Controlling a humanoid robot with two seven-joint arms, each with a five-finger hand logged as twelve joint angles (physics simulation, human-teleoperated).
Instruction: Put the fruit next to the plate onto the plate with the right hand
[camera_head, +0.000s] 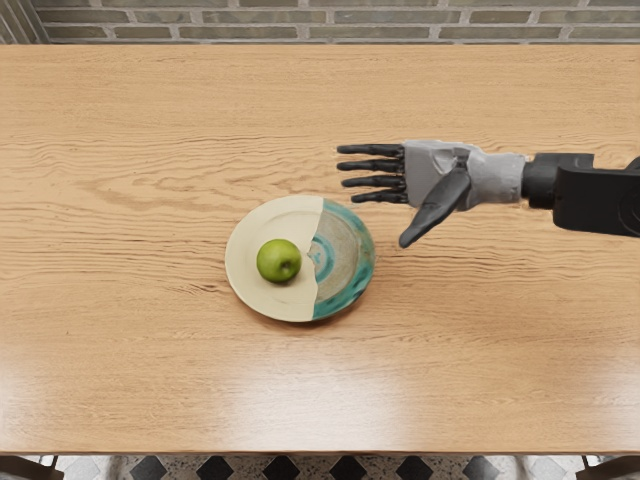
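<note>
A green apple (279, 260) rests on the cream half of a round plate (343, 262) whose other half is teal-glazed. The plate lies near the middle of the wooden table. My right hand (395, 190) hovers above and to the right of the plate, clear of the apple. Its fingers are stretched out toward the left and the thumb hangs down; it holds nothing. The right arm (580, 190) comes in from the right edge. No left arm shows.
The wooden table (150, 150) fills the view, with its front edge near the bottom. A brick wall (300, 20) runs behind the far edge. A checkered floor shows below the table.
</note>
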